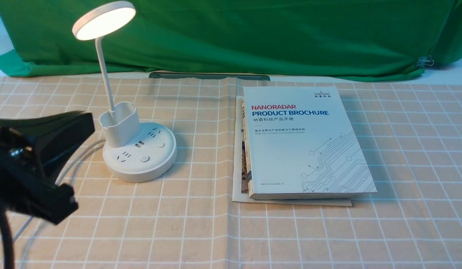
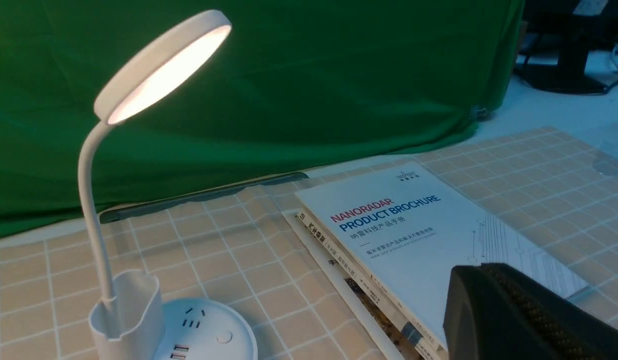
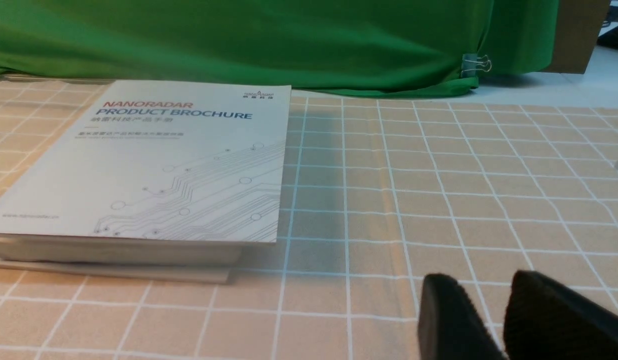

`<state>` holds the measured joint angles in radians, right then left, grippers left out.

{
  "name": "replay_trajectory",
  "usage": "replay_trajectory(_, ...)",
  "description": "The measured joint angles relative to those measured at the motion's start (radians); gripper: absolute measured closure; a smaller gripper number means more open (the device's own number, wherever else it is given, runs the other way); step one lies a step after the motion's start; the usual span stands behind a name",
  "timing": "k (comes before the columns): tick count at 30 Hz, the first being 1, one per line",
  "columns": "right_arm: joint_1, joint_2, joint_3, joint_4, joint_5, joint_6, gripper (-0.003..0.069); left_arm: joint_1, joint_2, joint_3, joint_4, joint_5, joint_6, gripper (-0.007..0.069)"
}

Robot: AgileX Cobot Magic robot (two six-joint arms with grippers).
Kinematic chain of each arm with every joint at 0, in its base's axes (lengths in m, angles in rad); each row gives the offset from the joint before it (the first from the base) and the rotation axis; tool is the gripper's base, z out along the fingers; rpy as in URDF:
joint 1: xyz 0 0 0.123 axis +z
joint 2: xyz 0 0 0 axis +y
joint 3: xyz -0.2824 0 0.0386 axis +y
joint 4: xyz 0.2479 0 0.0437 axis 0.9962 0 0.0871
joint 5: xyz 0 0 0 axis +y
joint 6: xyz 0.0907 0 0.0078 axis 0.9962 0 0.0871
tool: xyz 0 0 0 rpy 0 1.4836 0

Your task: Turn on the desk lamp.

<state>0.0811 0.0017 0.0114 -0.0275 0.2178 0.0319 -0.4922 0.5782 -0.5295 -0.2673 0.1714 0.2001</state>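
Apparently clenched on nothing at the left gripper [image 2: 481,268], slightly parted at the right gripper [image 3: 484,278] — now best to retreat gently, clear of the cord [image 1: 71,164] — leaving undisturbed the lit desk lamp [image 1: 122,130], upper left of the front view.

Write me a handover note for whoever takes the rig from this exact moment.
Left gripper: in view beside the lamp, holding nothing visible, not touching the lamp.
Right gripper: nothing between its fingertips, which stand slightly apart.
Desk lamp: upright on the checked cloth, at the left; books lie to its right.
Done: the lamp's disc head is lit.
Left: apparently nothing; avoid pressing the buttons again.
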Motion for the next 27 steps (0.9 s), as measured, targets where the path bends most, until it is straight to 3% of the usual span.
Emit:
replay_trajectory(9,0.0,0.0,0.0,-0.001,0.0,0.0,0.0418,0.0,-0.135,0.175,0.0,0.001,0.004,0.0624)
replay_trajectory(15,0.0,0.0,0.0,-0.001,0.0,0.0,0.0418,0.0,-0.157,0.185,0.017,0.003,0.008,0.0624)
replay_trajectory(19,0.0,0.0,0.0,-0.001,0.0,0.0,0.0418,0.009,-0.226,0.268,0.127,-0.152,-0.016,0.0624)
replay_trajectory(23,0.0,0.0,0.0,-0.001,0.0,0.0,0.0418,0.112,-0.354,0.392,0.24,-0.266,-0.188,0.0624)
replay_trajectory(27,0.0,0.0,0.0,-0.001,0.0,0.0,0.0418,0.261,-0.495,0.501,0.274,-0.234,-0.288,0.0624)
